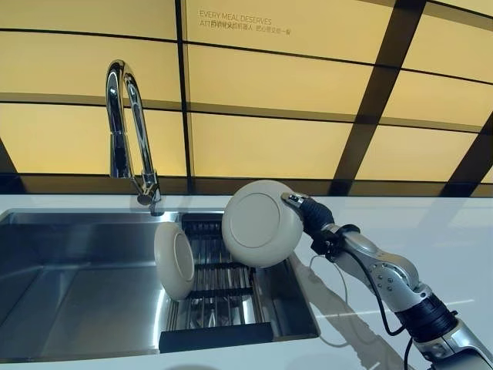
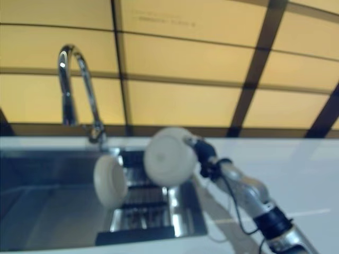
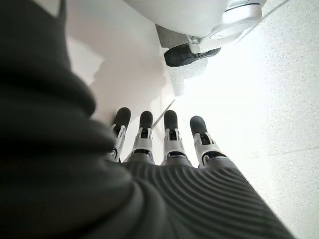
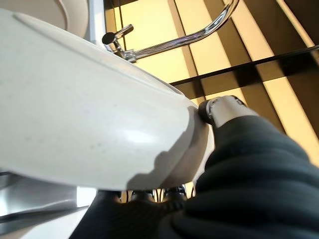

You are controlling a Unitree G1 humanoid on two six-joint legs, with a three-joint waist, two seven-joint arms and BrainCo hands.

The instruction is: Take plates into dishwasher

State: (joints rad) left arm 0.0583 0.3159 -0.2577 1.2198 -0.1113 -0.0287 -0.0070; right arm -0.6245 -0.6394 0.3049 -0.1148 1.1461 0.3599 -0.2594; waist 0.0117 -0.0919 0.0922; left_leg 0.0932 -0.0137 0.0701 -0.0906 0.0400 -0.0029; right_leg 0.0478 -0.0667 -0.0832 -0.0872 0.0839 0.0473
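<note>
While the white worktop point(image 1: 431, 231) spreads around it, the steel sink point(image 1: 69, 270) holds a dark ridged rack point(image 1: 219, 297) at its right end, under a chrome tap point(image 1: 127, 131). One plate point(image 1: 175, 260) stands on edge in the rack. A second plate point(image 1: 262, 223) hangs above the rack's right side, gripped at its rim by the right robot hand point(image 1: 308, 212). The left robot hand point(image 3: 164, 139), fingers straight and empty, shows only in its wrist view.

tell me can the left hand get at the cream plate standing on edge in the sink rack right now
Probably not as it stands: the left hand shows only in its wrist view, down by the floor, while the standing cream plate sits in the dark sink rack.
</note>
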